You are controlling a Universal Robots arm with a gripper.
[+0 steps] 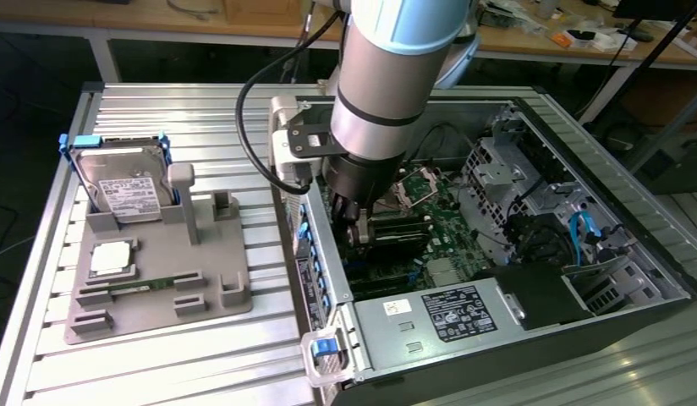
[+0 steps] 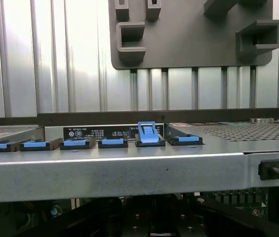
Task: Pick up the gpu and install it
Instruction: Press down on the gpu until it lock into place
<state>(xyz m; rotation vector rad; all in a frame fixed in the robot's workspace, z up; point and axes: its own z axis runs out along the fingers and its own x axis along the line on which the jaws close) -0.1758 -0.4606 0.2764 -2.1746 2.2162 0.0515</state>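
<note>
Gripper (image 1: 358, 230) at the end of the silver and grey robot arm (image 1: 385, 80) is lowered inside the open black computer case (image 1: 619, 211), close to the case's rear wall and just above the green motherboard (image 1: 445, 224). Whether it is open or closed cannot be told, and nothing can be made out in its hold. A dark narrow shape lies right beside it over the board, where expansion cards go; this may be the gpu edge-on, but that is a judgement and not certain.

Along the grey metal rear edge of the case (image 2: 129, 170), next to the gripper, runs a row of blue plastic slot latches (image 2: 75, 143). One blue latch (image 2: 148, 133) stands raised while its neighbours lie flat, probably opened so a card bracket can seat in that slot.

Farther out, beyond the case wall, a grey plastic parts holder (image 1: 156, 288) rests on the ribbed aluminium surface (image 1: 156, 364). Its upright pockets keep parts standing so they can be gripped from above: a silver labelled hard drive (image 1: 125, 186) leans in one, and a slim green memory stick (image 1: 145, 284) lies in a low groove. A square silver processor chip (image 1: 112, 256) sits flat on the holder.
</note>
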